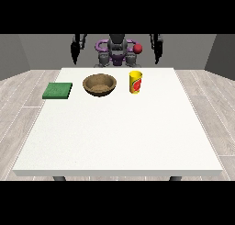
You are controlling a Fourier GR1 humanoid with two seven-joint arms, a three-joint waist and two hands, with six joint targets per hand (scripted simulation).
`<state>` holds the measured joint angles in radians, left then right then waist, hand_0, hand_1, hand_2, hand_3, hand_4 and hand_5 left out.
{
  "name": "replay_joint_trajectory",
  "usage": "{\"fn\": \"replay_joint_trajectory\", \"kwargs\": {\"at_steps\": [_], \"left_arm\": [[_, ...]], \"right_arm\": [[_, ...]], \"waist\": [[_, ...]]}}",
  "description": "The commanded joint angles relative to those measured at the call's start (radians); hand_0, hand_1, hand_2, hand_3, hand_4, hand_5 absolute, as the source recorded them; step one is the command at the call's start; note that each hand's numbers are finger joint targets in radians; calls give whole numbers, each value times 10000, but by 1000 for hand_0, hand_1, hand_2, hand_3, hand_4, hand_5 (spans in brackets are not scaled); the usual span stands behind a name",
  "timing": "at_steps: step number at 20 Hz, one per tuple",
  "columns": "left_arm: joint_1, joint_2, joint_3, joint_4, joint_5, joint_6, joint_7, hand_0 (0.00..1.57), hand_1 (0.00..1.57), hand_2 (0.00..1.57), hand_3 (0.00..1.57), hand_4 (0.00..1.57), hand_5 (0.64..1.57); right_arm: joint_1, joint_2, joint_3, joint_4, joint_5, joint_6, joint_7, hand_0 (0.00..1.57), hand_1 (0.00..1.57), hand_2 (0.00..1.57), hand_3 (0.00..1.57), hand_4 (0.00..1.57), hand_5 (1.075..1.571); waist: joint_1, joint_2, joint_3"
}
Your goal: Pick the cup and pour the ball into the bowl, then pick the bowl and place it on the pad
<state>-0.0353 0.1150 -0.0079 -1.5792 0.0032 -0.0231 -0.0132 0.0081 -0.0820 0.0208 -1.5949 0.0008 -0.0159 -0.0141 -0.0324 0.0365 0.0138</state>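
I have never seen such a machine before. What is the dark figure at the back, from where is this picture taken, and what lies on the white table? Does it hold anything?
The dark figure is a humanoid robot with two arms. The camera stands across the table and faces it, so the robot looks small at the top. Its arms are raised at its sides: the hand at the view's left and the hand at the view's right are both above the far edge of the table, and neither holds anything. On the table, from the view's left, lie a green pad, a brown bowl and a yellow cup. They stand apart. A small red ball shows near the robot's body, above the cup.
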Motion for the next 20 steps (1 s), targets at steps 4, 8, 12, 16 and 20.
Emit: {"fn": "replay_joint_trajectory", "kwargs": {"at_steps": [4, 8, 12, 16, 20], "left_arm": [[-140, 305, 113, -865, 95, -14, 767, 0, 0, 0, 0, 0, 1557], [-989, -550, 619, -1650, 1291, 642, 2166, 0, 0, 0, 0, 0, 1558], [-885, 108, 1309, -1720, 1681, 255, 2054, 0, 0, 0, 0, 0, 1552], [-968, 276, 1882, -856, 1764, -72, 457, 0, 0, 0, 0, 0, 1547], [-1669, 230, 1843, -128, 1615, -116, -357, 0, 0, 0, 0, 0, 1539]], "right_arm": [[-27, -378, -113, -866, -54, 55, 766, 0, 0, 0, 0, 0, 1569], [210, -1472, -1687, -617, -2197, 1720, 676, 0, 0, 0, 0, 0, 1569], [285, -1928, -2430, -935, -2800, 2310, 624, 0, 0, 0, 0, 0, 1570], [-94, -1765, -2359, -1561, -2787, 2152, 1322, 0, 0, 0, 0, 0, 1569], [-691, -1563, -2493, -358, -2380, 2157, -79, 0, 0, 0, 0, 0, 1569]], "waist": [[-66, -2340, -108], [-112, -2351, -119], [-98, -1668, -136], [-223, -971, -140], [-26, 37, -138]]}}
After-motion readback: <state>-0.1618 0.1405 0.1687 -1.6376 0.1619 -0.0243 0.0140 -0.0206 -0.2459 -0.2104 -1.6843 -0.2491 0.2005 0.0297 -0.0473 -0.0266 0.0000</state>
